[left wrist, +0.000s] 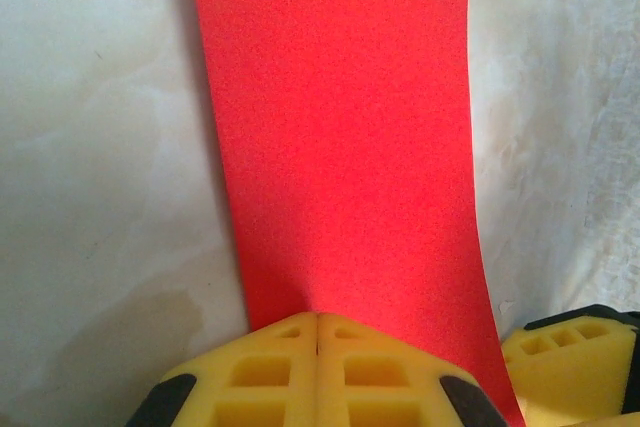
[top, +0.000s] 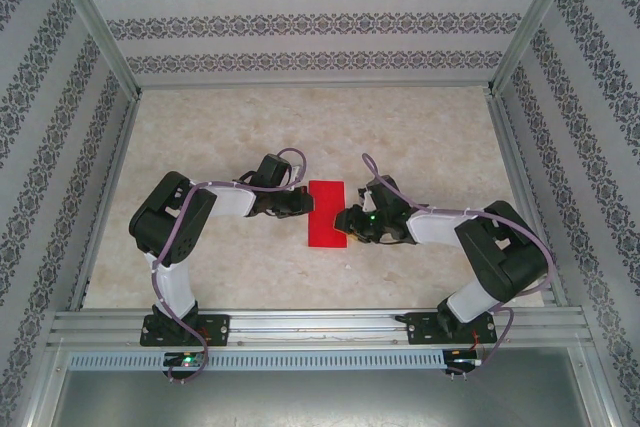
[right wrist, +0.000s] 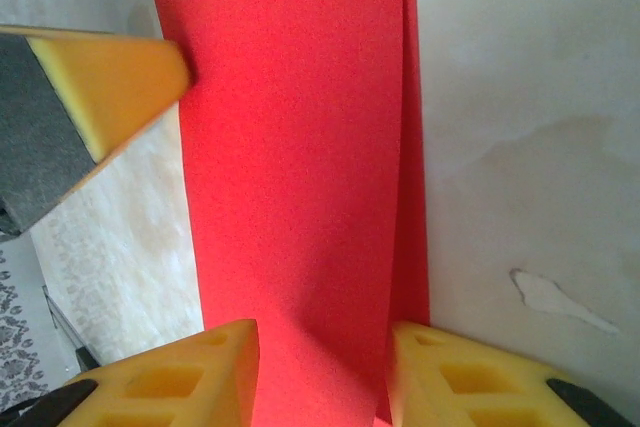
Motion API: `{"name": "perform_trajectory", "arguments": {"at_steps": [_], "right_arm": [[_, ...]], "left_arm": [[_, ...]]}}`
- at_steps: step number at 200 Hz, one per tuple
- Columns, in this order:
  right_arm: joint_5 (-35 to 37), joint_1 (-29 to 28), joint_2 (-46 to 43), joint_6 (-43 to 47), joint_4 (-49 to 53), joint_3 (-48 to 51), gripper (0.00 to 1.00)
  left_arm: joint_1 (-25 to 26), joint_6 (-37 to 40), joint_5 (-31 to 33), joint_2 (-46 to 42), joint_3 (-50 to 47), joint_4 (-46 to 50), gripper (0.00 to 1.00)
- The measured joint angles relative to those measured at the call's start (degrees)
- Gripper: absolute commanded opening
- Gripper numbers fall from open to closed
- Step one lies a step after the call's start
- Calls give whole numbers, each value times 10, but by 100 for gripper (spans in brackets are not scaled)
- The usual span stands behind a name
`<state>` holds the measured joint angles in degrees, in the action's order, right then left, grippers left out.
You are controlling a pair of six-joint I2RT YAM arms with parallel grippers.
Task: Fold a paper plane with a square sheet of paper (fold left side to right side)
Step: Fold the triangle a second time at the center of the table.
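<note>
The square sheet of paper (top: pixel 327 213) lies on the table as a narrow red rectangle, doubled over, not in the shape of a paper plane. My left gripper (top: pixel 300 203) is shut, and its joined yellow fingertips (left wrist: pixel 318 323) rest on the near edge of the sheet (left wrist: pixel 340 147). My right gripper (top: pixel 349 222) stands open at the opposite side. Its two yellow fingers straddle the sheet (right wrist: pixel 290 147), the gripper (right wrist: pixel 322 335) low over it. The upper layer (right wrist: pixel 412 197) lifts slightly along the right edge. The left gripper's finger (right wrist: pixel 110 77) shows at the far side of the paper.
The marble-patterned table (top: pixel 430 137) has free room behind and to both sides of the paper. Patterned walls and metal frame rails (top: pixel 320 327) enclose the workspace. The right gripper's finger (left wrist: pixel 570 357) sits close beside the left one.
</note>
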<state>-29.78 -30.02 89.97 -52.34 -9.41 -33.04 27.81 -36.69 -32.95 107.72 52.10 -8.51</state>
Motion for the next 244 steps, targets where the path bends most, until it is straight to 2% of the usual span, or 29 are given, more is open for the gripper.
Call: {"name": "perform_trajectory", "arguments": {"at_steps": [104, 163, 219, 244], "right_arm": [[-31, 44, 70, 24, -8, -66, 29], [-42, 56, 102, 41, -4, -86, 18], [-42, 56, 110, 47, 0, -89, 4], [-42, 56, 110, 45, 1, -88, 4]], "left_arm": [[0, 0, 0, 0, 0, -1, 0], [0, 0, 0, -1, -2, -4, 1], [0, 8, 5, -12, -2, 15, 10], [0, 28, 19, -41, -2, 41, 18]]}}
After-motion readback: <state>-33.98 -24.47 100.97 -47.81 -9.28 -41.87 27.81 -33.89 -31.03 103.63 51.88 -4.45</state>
